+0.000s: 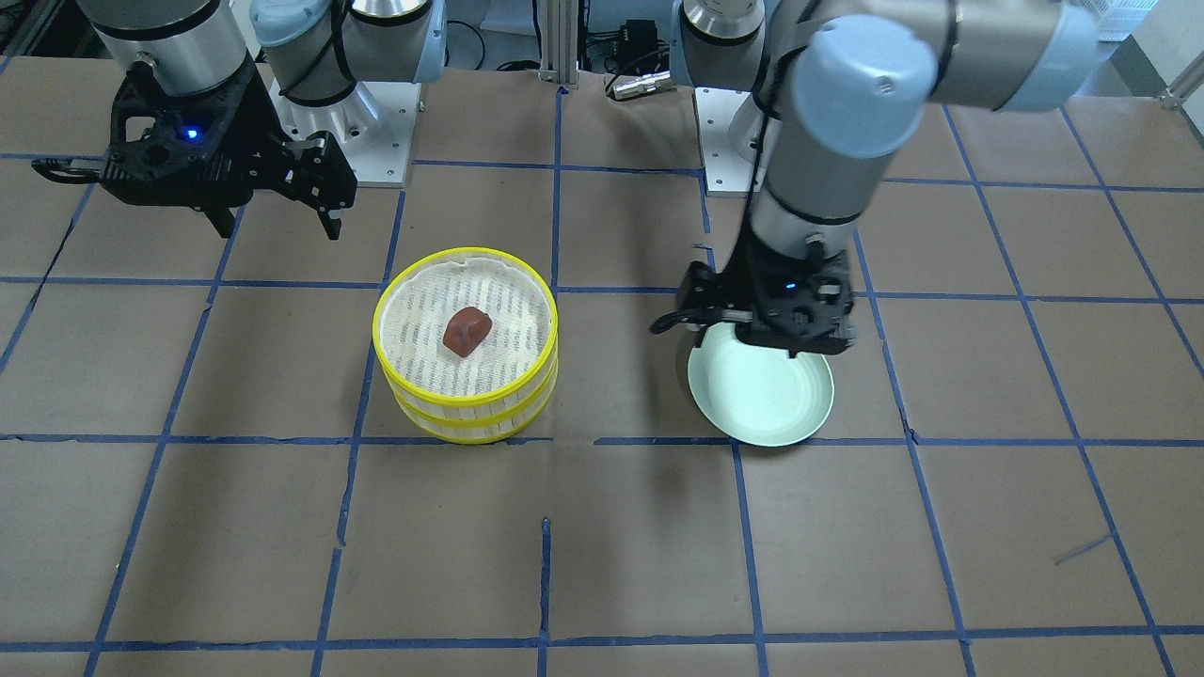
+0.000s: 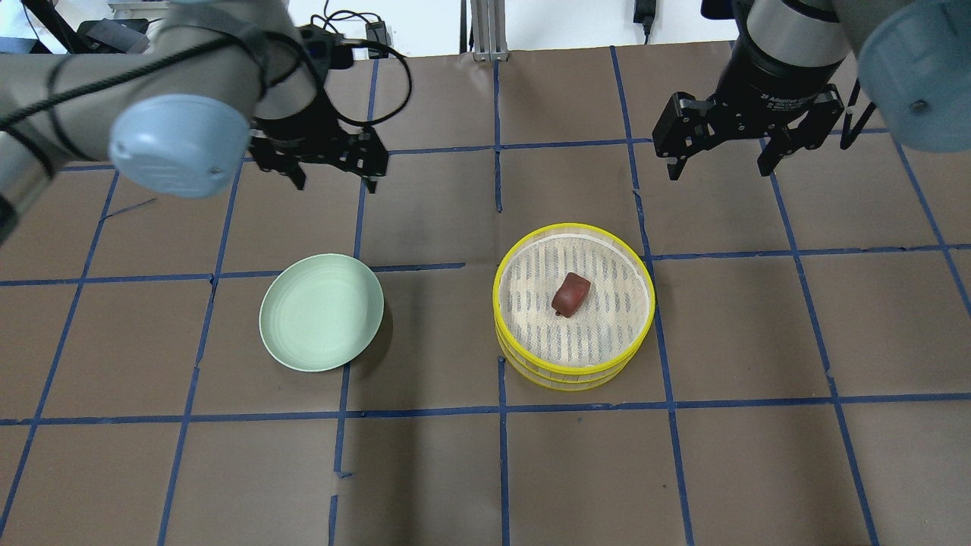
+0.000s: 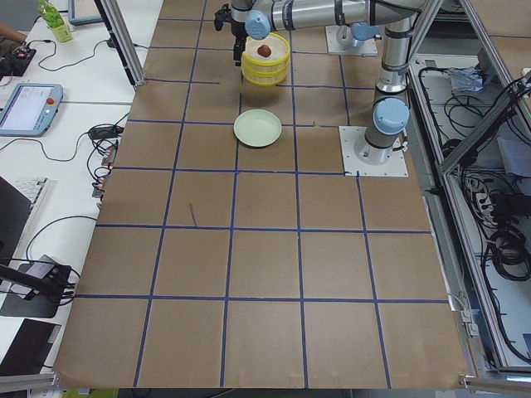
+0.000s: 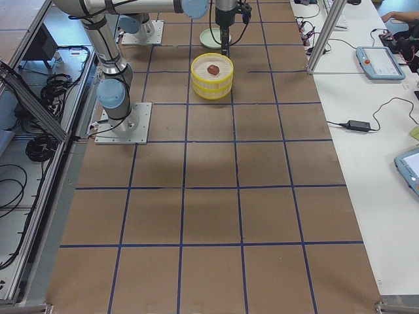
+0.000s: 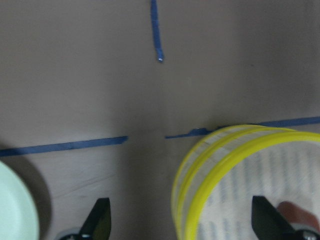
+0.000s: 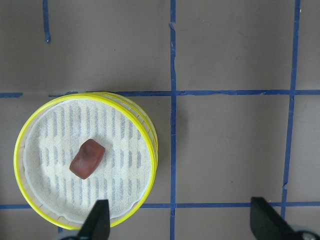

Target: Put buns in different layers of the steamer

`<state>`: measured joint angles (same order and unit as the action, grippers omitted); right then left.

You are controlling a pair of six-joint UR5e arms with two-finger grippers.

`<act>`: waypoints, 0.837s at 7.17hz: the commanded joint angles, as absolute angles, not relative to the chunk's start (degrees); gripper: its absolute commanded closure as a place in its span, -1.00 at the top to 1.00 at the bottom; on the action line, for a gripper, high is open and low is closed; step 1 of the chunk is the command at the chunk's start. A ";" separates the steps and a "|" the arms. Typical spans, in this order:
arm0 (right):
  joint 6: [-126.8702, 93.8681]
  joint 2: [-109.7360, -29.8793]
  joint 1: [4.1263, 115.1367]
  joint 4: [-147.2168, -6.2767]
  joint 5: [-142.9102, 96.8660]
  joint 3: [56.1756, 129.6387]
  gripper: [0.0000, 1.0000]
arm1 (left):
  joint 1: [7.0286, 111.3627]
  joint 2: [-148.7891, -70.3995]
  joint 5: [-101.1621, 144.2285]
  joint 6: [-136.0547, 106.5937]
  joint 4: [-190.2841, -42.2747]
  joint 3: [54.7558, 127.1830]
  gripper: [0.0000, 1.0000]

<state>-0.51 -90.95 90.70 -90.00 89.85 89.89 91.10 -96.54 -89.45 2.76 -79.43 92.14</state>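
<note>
Brown table [image 2: 485, 470]: paper-covered with a blue tape grid; it shows in every view.
Steamer [image 2: 496, 296]: just right of centre in the overhead view, with both tiers stacked and no lid on it.
Top layer [image 1: 467, 399]: open to view, its white striped liner showing.
Lower layer [image 1: 470, 428]: covered by the tier above, so its inside is hidden.
Plate [image 2: 318, 311]: pale green, left of centre in the overhead view, well apart from the steamer, with nothing on it.
Left gripper [image 2: 336, 182]: upper left of the overhead view, raised beyond the plate; its fingers are spread wide with nothing between them.
Right gripper [image 2: 717, 171]: upper right of the overhead view, raised beyond the steamer; its fingers are also wide apart and it holds nothing.
Reddish-brown bun [image 2: 570, 294]: lying near the middle of the top layer's liner, clear of the rim.
Cream-white bun: not seen in any view; it may lie in the lower layer, but that cannot be told.
Progress: one bun is plainly placed, the plate is bare and both claws are free, so the task looks finished or nearly so. Only a look under the top layer would confirm the second bun.
</note>
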 commanded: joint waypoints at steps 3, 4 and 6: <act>-0.53 -90.88 90.70 -90.00 89.82 89.91 0.99 | 81.73 -87.53 -89.21 3.96 -96.86 88.58 1.00; -0.53 -90.97 90.70 -90.00 89.82 89.91 0.99 | 81.74 -87.63 -88.51 4.22 -96.42 88.25 1.00; -0.44 -90.97 90.70 -90.00 89.82 89.91 0.99 | 82.00 -87.28 -88.06 4.31 -96.85 88.59 1.00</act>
